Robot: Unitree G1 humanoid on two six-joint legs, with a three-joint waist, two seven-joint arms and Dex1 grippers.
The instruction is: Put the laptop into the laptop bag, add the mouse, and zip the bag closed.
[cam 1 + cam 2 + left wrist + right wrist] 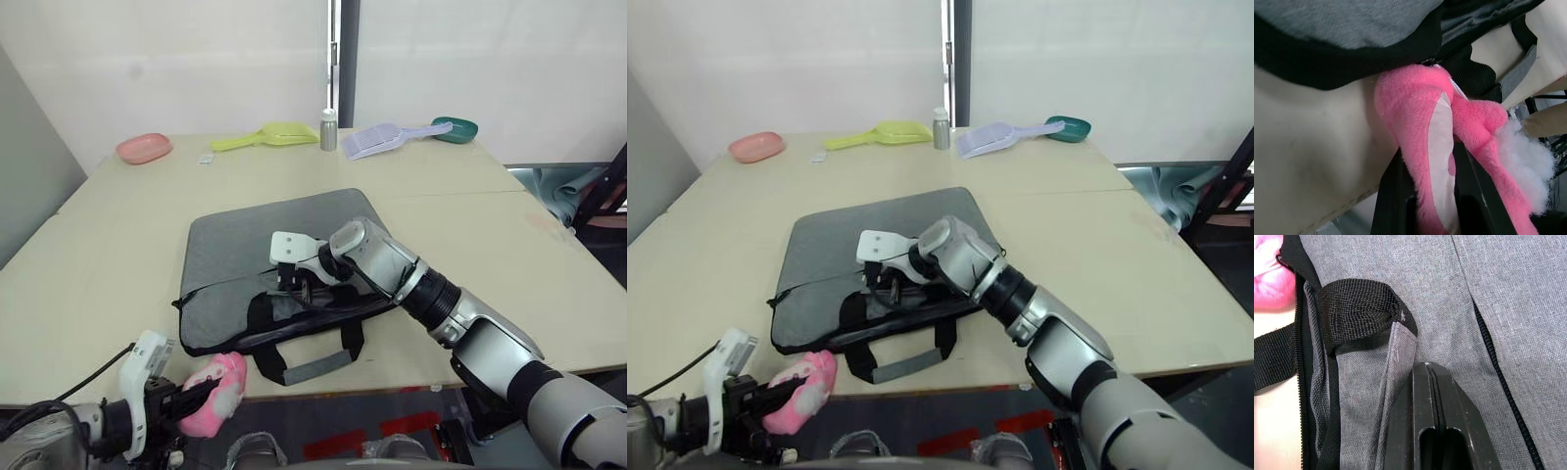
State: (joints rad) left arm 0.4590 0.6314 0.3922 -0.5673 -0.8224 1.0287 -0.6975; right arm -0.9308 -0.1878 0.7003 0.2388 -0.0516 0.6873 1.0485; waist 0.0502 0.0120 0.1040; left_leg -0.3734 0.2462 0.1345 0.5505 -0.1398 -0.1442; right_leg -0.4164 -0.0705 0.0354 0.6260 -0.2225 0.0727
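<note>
Laptop bag (265,264) lies flat on the bench (118,245), grey fabric, black zipper edge and black carry handles toward the robot's side. Zipper along that near edge looks partly open, gap visible in the right wrist view; hard to tell how far it runs.

Right hand (1431,377) is down on the bag's near edge, beside the black handle loop (1359,316). Its two fingers are pressed together, no gap between them, nothing visibly pinched; tips rest on or just above the grey fabric.

Left hand (1427,161) is at the bench's near edge, just off the bag's near-left corner. It grips a pink plush toy (217,390), fingers (1393,196) clamped on either side of it. Plush touches or nearly touches the bag's black edge in the left wrist view; white stuffing or fur shows at one end.

Far side of the bench: pink dish (144,147), yellow-green scoop (265,135), small metal bottle (328,130), lavender scoop (387,139), teal dish (457,128), all well apart from the bag.
</note>
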